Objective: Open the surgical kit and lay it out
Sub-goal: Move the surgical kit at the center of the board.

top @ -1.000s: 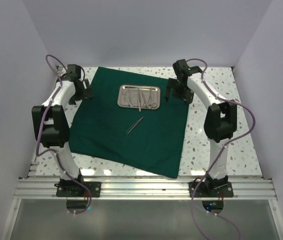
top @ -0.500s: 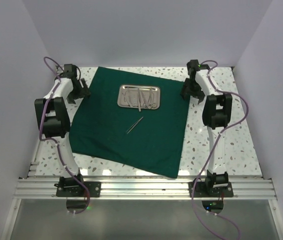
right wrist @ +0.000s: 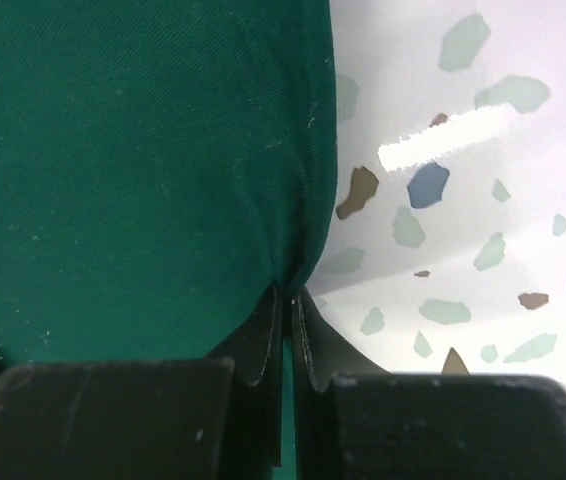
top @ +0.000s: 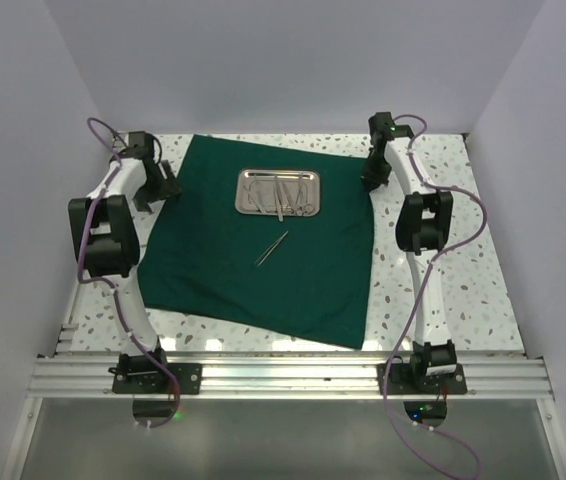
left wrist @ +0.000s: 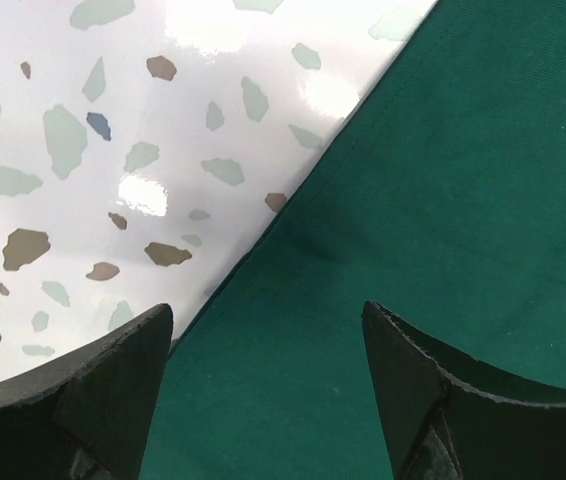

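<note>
Fingers of right gripper [right wrist: 288, 300]: pressed together on the green cloth [right wrist: 113, 150] edge
Fingers of left gripper [left wrist: 268, 330]: spread above the cloth's left edge
Steel tray [top: 279, 192]: set on the cloth

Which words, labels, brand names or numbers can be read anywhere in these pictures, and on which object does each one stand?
None: there is no readable text in any view.
The green cloth, the steel tray, the instruments in it and the speckled table carry no writing.
The wrist views show only plain cloth, table and black jaws, unmarked.
</note>
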Motion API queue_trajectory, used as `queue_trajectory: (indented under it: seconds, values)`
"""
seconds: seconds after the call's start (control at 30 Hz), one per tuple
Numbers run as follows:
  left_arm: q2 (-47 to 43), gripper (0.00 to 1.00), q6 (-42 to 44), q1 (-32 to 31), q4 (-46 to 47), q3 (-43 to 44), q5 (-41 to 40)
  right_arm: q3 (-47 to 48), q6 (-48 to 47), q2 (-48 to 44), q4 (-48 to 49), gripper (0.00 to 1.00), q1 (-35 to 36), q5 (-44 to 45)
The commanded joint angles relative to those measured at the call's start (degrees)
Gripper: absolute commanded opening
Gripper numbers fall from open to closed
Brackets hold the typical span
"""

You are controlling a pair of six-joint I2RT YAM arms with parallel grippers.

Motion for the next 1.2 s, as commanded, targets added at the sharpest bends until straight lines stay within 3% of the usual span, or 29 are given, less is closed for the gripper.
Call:
queue_trajectory:
  seconds: [0.0,0.4,0.47,0.53,0.6,0.87,1.0,1.17]
  values:
    - [-5.17,0.80,-1.21,-0.31,-1.22,0.05,-1.26,1.23,1.75,6.34,3.27,0.00,-0.87,-1.68]
    - [-9.65,0.80,-2.09,-4.25,-6.06,-0.66,-3.64,5.99,4.13,7.76,13.55,0.00,-4.48,-1.60]
    - [-10.09,0.80,-1.56,-5.84,-5.89,1.45,-3.64,4.75,4.39,5.74,15.66,0.54,-5.18,-2.30]
    - [-9.83,0.80,1.68,-10.91,-5.89,6.00,-5.56,4.31,3.87,3.46,14.45,0.98,-5.27,-1.95]
    - [-8.08,0.81,4.49,-16.10,-6.33,11.18,-5.75,1.87,3.52,1.35,13.39,0.98,-5.27,-1.51]
    - [-1.67,0.81,8.11,-29.57,-0.35,16.48,4.17,-17.47,4.30,-18.67,11.72,0.98,-5.36,-2.21]
    - [1.59,0.80,8.72,-33.86,1.67,15.88,11.29,-28.18,4.92,-26.42,13.03,0.99,-5.27,-5.02]
    - [3.70,0.79,12.15,-38.36,1.85,11.93,8.84,-35.15,4.22,-31.88,12.95,0.98,-5.27,-4.50]
